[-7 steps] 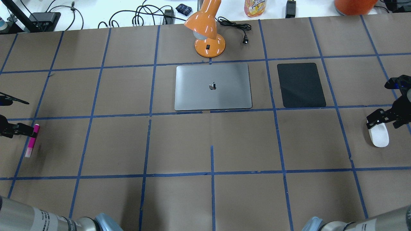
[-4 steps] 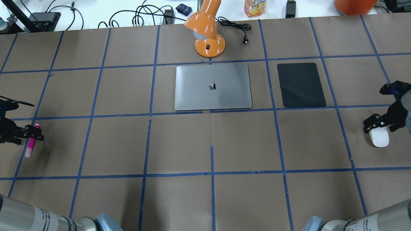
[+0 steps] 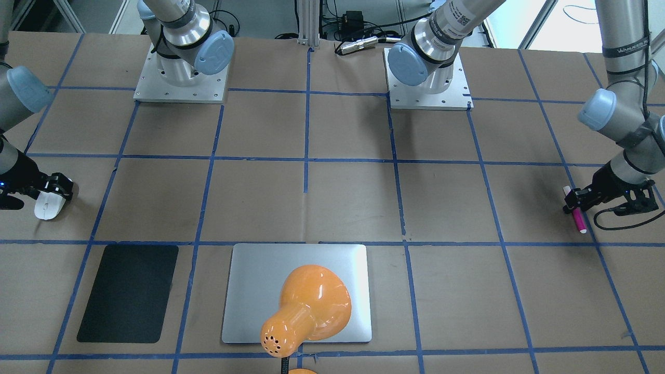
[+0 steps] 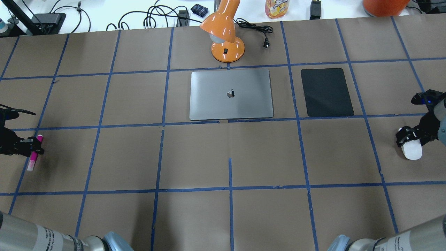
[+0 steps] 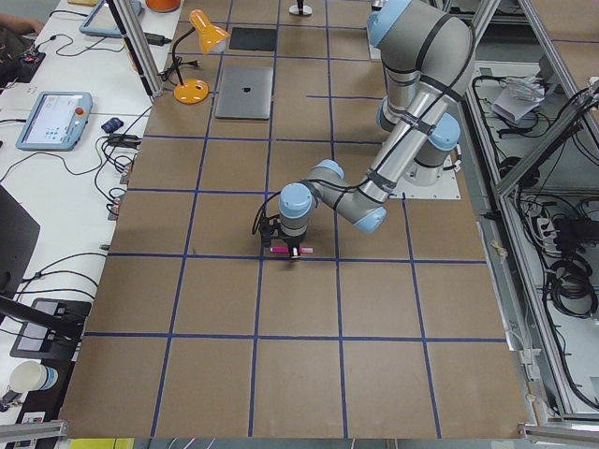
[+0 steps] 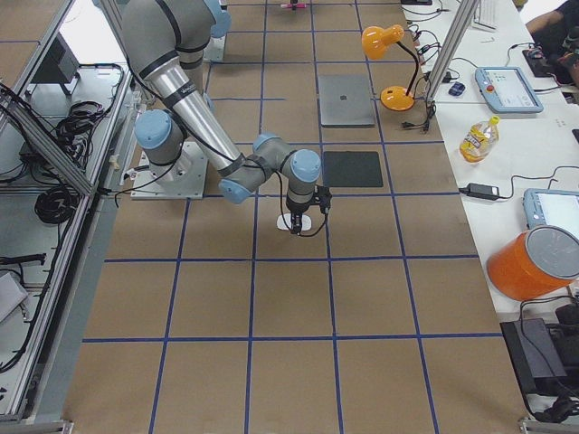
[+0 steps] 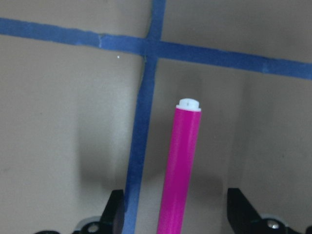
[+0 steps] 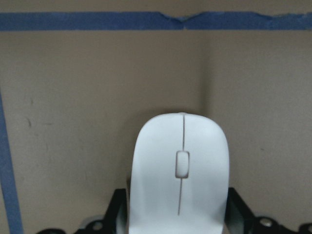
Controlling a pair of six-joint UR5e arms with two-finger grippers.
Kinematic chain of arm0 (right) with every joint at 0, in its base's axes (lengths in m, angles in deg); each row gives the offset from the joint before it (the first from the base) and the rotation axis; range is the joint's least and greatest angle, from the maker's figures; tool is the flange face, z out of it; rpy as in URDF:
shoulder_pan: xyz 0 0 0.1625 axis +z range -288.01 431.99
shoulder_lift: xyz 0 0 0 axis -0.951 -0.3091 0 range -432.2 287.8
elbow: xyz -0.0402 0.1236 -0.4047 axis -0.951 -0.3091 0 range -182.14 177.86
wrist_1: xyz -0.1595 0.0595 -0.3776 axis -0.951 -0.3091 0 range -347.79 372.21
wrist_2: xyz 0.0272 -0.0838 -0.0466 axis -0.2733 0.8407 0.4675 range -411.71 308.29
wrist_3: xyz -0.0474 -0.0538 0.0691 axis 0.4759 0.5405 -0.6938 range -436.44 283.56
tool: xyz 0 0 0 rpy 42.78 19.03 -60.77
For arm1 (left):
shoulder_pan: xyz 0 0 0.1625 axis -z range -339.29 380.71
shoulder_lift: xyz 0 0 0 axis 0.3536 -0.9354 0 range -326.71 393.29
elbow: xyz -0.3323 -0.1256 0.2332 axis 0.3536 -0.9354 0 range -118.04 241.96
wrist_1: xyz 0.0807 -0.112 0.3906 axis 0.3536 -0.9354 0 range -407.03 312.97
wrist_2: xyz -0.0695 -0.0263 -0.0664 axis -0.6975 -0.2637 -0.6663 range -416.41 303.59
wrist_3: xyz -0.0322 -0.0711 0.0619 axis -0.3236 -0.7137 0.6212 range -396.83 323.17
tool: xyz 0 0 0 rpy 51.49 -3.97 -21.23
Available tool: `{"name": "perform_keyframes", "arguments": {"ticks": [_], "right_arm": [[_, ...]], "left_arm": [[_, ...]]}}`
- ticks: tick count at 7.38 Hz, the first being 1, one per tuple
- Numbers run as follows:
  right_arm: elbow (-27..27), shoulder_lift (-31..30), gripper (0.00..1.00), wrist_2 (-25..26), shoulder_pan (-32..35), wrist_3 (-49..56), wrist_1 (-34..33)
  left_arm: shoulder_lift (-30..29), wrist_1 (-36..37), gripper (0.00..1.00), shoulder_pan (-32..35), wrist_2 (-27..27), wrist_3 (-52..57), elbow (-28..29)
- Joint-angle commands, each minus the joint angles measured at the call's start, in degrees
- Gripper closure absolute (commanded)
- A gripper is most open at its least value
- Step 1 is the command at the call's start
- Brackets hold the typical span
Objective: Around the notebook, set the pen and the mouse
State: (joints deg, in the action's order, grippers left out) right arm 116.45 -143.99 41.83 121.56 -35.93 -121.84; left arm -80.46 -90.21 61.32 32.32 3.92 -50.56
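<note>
- Lighting: even and diffuse, from overhead; the brown tabletop [image 4: 230, 209] is uniformly bright.
- Shadows: soft and short. Faint ones lie beneath the arms in the front-facing view, and blurred dark patches sit on either side of the pen [image 7: 181, 165] in the left wrist view.
- Glare: white streaks on the orange desk lamp [image 4: 223, 31], a pale sheen across the notebook [image 4: 231, 94], and the mouse [image 8: 179, 170] nearly washed out.
- Overexposure: the white surface beyond the tabletop [image 4: 104, 14].
- Focus: exterior views sharp; wrist views slightly soft, possibly from closeness.
</note>
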Motion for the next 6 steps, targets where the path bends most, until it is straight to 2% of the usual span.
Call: {"name": "perform_keyframes", "arguments": {"ticks": [1, 2, 4, 5, 6], "right_arm": [[-0.3, 0.1, 0.77, 0.2, 0.0, -0.1, 0.1], [-0.4, -0.7, 0.78, 0.2, 0.0, -0.6, 1.0], [-4.0, -3.4, 0.78, -0.7, 1.7, -1.1, 3.9], [-7.9, -3.5, 0.78, -1.6, 4.3, -2.1, 6.1], [-12.9, -3.4, 0.78, -1.7, 7.9, -4.5, 11.5]], "left_arm": [[0.4, -0.5, 0.95, -0.2, -0.2, 0.2, 0.0], [0.6, -0.9, 0.95, -0.1, -0.1, 0.1, 0.0], [3.9, -10.0, 0.95, 2.4, 0.5, -0.7, 2.7], [6.1, -18.0, 0.95, 5.2, 0.5, -4.6, 4.5], [9.0, -24.6, 0.95, 7.6, 0.0, -13.5, 4.8]]}}
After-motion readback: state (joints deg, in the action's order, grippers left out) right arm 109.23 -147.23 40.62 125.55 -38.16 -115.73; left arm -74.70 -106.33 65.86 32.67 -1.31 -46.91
